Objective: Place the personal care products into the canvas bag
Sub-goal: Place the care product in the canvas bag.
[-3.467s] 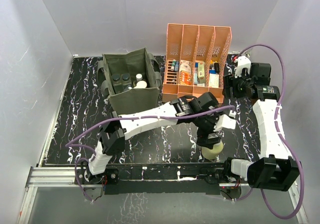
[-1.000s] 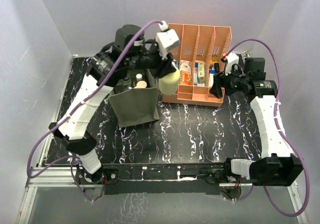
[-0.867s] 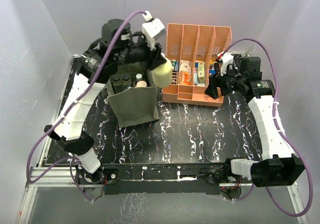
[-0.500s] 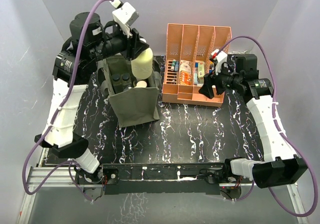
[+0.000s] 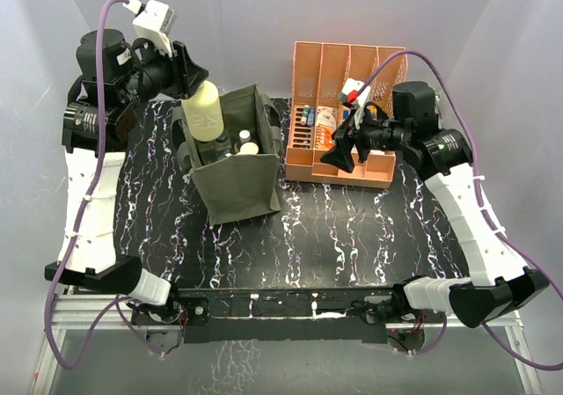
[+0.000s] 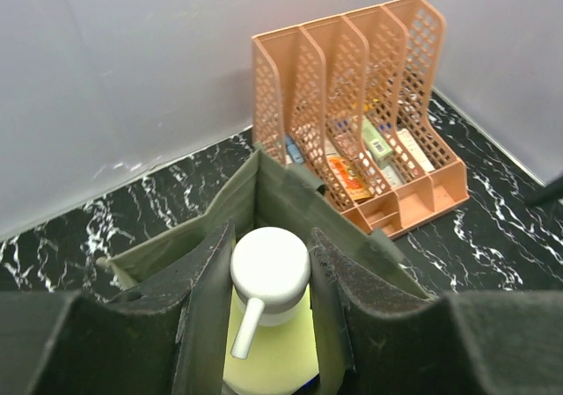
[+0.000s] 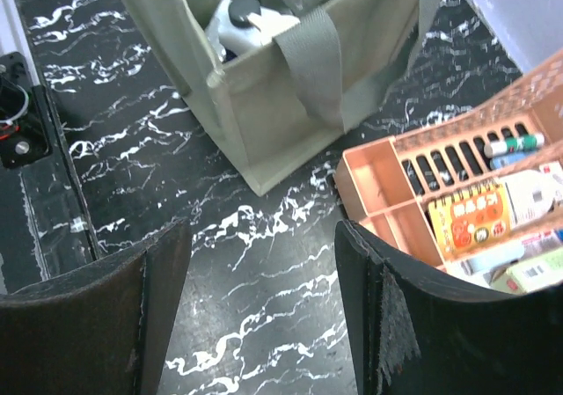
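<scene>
My left gripper point(image 5: 202, 85) is shut on a pale yellow bottle point(image 5: 204, 118) with a white pump cap point(image 6: 269, 267). It hangs upright over the back left part of the olive canvas bag point(image 5: 236, 177). In the left wrist view both fingers point(image 6: 207, 289) press the cap's sides, with the bag's open mouth point(image 6: 264, 188) below. Two dark-capped bottles point(image 5: 220, 135) and a pale-capped one point(image 5: 249, 149) stand inside the bag. A white grey-capped bottle point(image 7: 242, 17) shows there too. My right gripper point(image 5: 338, 155) is open and holds nothing, high in front of the organiser's left slots, over the marble tabletop point(image 7: 264, 263).
A peach slotted file organiser point(image 5: 350, 78) stands right of the bag, holding small colourful boxes and tubes point(image 7: 479, 215). Grey walls close in the back and both sides. The bag's strap handles hang at its left and right sides. Black marble table point(image 5: 352, 228) stretches in front.
My left arm carried the yellow bottle left, from the table's front edge to above the bag's back left. My right gripper slid left along the organiser's front, still open.
</scene>
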`<state>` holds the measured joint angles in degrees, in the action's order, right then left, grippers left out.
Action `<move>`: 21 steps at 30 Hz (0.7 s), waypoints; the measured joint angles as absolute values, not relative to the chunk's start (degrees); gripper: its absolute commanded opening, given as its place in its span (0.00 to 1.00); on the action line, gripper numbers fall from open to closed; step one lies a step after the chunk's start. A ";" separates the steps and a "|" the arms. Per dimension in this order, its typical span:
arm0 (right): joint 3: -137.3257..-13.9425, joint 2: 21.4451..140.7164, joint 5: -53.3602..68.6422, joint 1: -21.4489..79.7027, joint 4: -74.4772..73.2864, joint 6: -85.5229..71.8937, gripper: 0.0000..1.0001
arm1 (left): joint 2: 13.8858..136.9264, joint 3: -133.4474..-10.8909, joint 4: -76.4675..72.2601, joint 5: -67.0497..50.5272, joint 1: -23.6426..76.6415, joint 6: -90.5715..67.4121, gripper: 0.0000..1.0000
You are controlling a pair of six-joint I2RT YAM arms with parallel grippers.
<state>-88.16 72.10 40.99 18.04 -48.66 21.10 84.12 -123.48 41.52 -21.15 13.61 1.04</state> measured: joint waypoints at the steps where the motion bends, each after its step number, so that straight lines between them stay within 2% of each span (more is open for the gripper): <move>1: -88.68 72.18 41.50 18.59 -48.36 21.10 0.68 | 84.12 -122.89 41.30 -20.93 12.73 0.43 0.00; 21: -90.98 72.14 43.86 22.50 -45.95 21.96 0.68 | 84.09 -119.98 37.78 -22.94 8.51 -3.75 0.00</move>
<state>-90.98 72.14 43.86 22.50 -45.95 21.96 84.09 -119.98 37.78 -22.94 8.51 -3.75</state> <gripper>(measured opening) 0.684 0.334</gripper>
